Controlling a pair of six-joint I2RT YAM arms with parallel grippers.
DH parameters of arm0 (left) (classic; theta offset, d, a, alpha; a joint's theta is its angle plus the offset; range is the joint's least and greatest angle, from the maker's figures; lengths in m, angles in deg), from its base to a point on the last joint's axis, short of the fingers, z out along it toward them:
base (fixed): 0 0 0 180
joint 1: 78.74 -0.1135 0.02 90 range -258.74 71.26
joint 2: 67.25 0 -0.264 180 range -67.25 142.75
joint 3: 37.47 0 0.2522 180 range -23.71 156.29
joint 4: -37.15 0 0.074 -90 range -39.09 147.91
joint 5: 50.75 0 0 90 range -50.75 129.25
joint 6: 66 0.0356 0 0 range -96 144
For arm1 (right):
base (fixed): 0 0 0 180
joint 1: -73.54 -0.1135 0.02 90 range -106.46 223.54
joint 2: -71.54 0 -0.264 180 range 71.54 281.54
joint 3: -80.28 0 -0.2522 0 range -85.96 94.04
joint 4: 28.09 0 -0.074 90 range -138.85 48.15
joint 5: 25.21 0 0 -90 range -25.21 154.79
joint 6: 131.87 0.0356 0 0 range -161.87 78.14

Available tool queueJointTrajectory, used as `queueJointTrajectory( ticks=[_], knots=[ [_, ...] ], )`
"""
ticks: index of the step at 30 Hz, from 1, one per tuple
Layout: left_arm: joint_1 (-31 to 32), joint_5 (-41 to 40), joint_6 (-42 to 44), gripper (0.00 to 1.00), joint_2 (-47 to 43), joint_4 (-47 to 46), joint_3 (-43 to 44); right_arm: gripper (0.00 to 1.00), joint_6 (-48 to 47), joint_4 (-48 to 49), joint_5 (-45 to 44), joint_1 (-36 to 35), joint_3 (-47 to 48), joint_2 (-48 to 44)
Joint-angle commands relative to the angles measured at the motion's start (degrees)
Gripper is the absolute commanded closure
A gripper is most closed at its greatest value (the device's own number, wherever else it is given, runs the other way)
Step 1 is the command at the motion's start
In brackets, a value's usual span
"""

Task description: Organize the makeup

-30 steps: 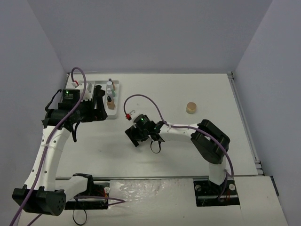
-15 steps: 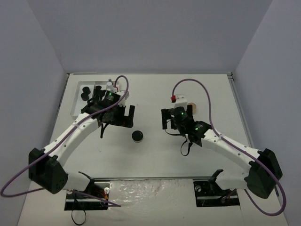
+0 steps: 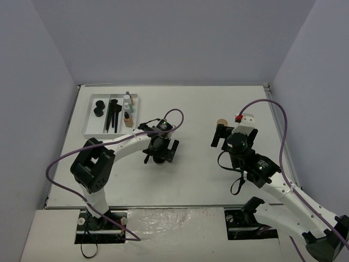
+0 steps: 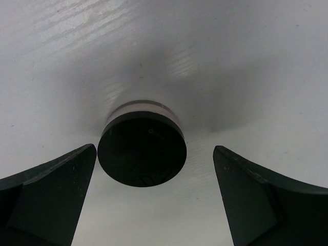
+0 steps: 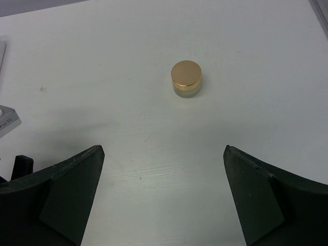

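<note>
far left on the table [image 3: 191, 103] sits a white tray [image 3: 86, 124] with three compartments. its left one holds two round black jars [image 3: 99, 107], the middle one holds black brushes [image 3: 113, 115] lying lengthwise, and the right one holds a row of small bottles [image 3: 127, 112].

right of the tray, near the table's middle, the left gripper [image 3: 159, 152] points down over a lone jar [image 4: 142, 151]. in the wrist view that jar stands upright on the table, black lid on top of a clear body, between the two fingers [image 4: 48, 200], nearer the left one. the jaws are wide apart and neither finger touches it. from above, the gripper hides most of it.

further right, the right gripper [image 5: 164, 148] hangs over the table with its jaws spread wide, gripping nothing. ahead of it, well clear of the fingertips, a gold-lidded jar [image 5: 186, 78] stands upright alone. in the top view it peeks out just behind the gripper, well apart from the tray.
</note>
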Motion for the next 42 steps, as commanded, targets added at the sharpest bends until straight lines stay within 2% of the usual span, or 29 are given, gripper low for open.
queueJointTrajectory(
  ticks=[1, 5, 8, 10, 13, 16, 17, 22, 25, 29, 32, 36, 42],
  knots=[
    [0.2, -3.1, -2.6, 0.04, 0.4, -2.9, 2.7, 0.00, 0.2, 1.3, -3.4, 0.4, 0.2, 0.5],
    [0.2, -4.3, -3.1, 0.09, 1.5, -3.2, 1.7, 0.00, -0.8, 1.8, -3.4, 0.9, 0.6, 1.5],
    [0.2, -4.4, -3.5, 0.19, 1.7, -3.5, 1.2, 0.00, -1.6, 2.2, -2.9, 1.4, 0.8, 2.2],
    [0.2, -4.4, -3.7, 0.33, 1.4, -3.6, 0.9, 0.00, -1.9, 2.6, -2.7, 1.7, 0.9, 2.6],
    [0.2, -4.4, -3.9, 0.68, 0.4, -2.5, 0.7, 0.00, -2.4, 3.4, -1.8, 2.5, 0.9, 2.8],
    [-0.1, -4.8, -3.8, 0.83, -2.1, 0.3, 2.2, 0.00, -3.3, 4.3, -0.6, 3.4, 1.1, 3.3],
    [-0.5, -6.0, -3.6, 0.85, -3.0, 1.8, 3.3, 0.00, -3.5, 4.5, -0.3, 3.7, 1.2, 3.5],
    [-6.3, -7.6, -1.5, 0.90, -7.8, 10.4, 9.3, 0.00, -4.4, 5.7, 3.0, 5.5, 2.1, 5.4],
    [-14.4, -6.2, 0.8, 0.90, -10.6, 14.7, 15.1, 0.00, -4.9, 6.8, 5.0, 6.1, 2.6, 6.8],
    [-24.8, -5.6, 4.9, 0.90, -9.8, 19.4, 24.8, 0.00, -5.9, 8.1, 6.0, 6.8, 2.9, 8.1],
    [-32.3, -5.4, 7.7, 0.90, -6.9, 20.0, 31.1, 0.00, -6.2, 8.3, 7.6, 8.0, 3.0, 8.6],
    [-41.9, -3.3, 8.5, 0.90, -0.6, 17.0, 34.4, 0.00, -6.4, 10.2, 10.0, 9.9, 3.0, 9.0],
    [-49.2, -1.3, 8.4, 0.90, 13.8, 12.5, 42.6, 0.00, -7.2, 10.3, 11.9, 12.1, 2.2, 9.1]
  ],
)
